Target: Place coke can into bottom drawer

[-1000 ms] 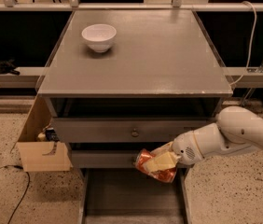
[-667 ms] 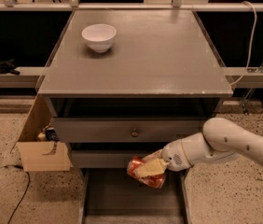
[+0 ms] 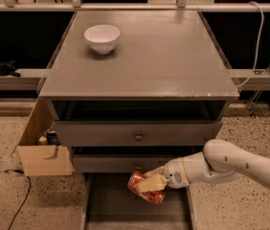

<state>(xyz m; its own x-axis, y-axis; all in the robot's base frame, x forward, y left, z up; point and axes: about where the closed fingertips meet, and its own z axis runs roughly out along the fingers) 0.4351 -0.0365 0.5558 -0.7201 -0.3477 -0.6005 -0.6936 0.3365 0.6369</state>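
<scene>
Claw: my claw [image 3: 150,183] is clenched around the coke can, low in front of the worktop's front edge, near its middle. The white arm [image 3: 240,164] reaches in from the right.
Coke can: the coke can [image 3: 138,181] sits tilted in the grip, over the back part of the bottom drawer. I cannot tell whether it touches the floor.
Bottom drawer: the bottom drawer [image 3: 111,205] is pulled out beneath the 2 upper drawers [image 3: 101,134].
White bowl: the white bowl [image 3: 102,37] stands upright near the back-left corner of the worktop [image 3: 163,56].
Cardboard box: the cardboard box [image 3: 44,159] is below the left edge.
</scene>
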